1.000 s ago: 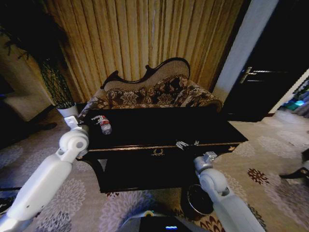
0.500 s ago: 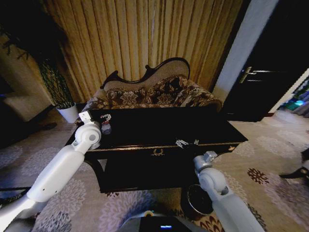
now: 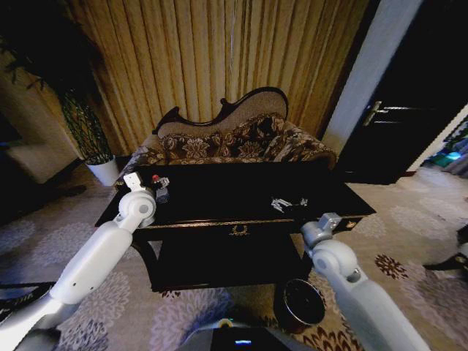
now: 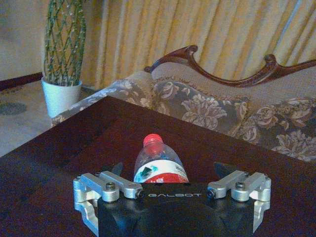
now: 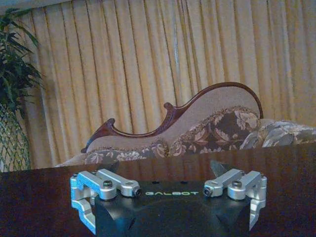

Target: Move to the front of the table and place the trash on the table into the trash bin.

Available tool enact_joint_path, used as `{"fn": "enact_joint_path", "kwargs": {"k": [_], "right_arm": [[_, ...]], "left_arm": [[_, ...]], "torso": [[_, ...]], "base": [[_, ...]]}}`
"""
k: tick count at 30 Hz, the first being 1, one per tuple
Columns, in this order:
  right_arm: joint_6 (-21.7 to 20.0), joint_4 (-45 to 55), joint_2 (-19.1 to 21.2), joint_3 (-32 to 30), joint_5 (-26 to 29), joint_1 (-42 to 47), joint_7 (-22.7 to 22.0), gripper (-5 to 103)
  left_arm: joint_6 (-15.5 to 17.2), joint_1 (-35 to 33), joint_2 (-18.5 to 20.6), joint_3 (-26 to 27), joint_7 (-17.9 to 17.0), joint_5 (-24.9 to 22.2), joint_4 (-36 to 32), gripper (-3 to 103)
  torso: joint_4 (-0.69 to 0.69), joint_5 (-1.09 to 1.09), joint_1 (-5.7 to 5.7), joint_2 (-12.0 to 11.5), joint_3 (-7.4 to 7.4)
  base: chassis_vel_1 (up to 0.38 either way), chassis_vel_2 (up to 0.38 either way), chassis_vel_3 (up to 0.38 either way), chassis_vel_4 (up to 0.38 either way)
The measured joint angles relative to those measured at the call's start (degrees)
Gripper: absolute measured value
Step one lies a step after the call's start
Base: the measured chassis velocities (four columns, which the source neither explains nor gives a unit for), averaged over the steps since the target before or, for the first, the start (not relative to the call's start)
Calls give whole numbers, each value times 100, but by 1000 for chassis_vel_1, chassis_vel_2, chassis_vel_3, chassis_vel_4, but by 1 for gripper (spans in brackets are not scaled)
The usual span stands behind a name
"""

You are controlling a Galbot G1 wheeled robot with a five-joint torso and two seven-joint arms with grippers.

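Note:
A clear plastic bottle (image 4: 159,165) with a red cap and red label lies on the left part of the black glossy table (image 3: 234,191). My left gripper (image 4: 170,169) is open, with one finger on each side of the bottle; in the head view the left gripper (image 3: 159,186) covers part of the bottle (image 3: 160,194). Over the table's front right part, my right gripper (image 3: 287,204) hangs open with nothing between its fingers (image 5: 220,167). The dark round trash bin (image 3: 301,301) stands on the carpet below the table's front right corner, beside my right arm.
An ornate patterned sofa (image 3: 241,142) stands right behind the table, with gold curtains behind it. A white plant pot (image 3: 104,172) sits at the left beyond the table's corner. A dark door (image 3: 409,110) is at the right. Patterned carpet surrounds the table.
My left arm has reached forward along the table, and its gripper now straddles the bottle. My right gripper has risen near the table's front edge.

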State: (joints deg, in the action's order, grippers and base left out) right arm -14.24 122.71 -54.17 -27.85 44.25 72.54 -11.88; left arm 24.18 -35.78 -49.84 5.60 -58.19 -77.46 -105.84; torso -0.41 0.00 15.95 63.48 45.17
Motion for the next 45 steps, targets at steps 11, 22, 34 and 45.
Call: {"fn": "enact_joint_path", "kwargs": {"k": [11, 22, 34, 45], "right_arm": [[18, -58, -14, 58, -10, -5, 0, 100], [148, -108, -120, 87, -108, 25, 9, 100], [205, -106, -243, 139, -80, 57, -33, 100], [240, -137, -277, 140, -91, 55, -37, 100]], "left_arm": [[215, 154, -31, -187, -582, -467, 1, 100], [610, 456, 128, -435, -954, -828, 123, 100], [517, 536, 42, -448, -1204, -1326, 109, 79], [473, 528, 18, -407, -1207, -1359, 99, 47]], "torso": [[0, 0, 0, 0, 0], [0, -1, -1, 0, 0], [0, -1, -1, 0, 0], [0, 1, -1, 0, -1]], "base": [[0, 0, 0, 0], [0, 0, 0, 0], [0, 0, 0, 0], [0, 0, 0, 0]]}}
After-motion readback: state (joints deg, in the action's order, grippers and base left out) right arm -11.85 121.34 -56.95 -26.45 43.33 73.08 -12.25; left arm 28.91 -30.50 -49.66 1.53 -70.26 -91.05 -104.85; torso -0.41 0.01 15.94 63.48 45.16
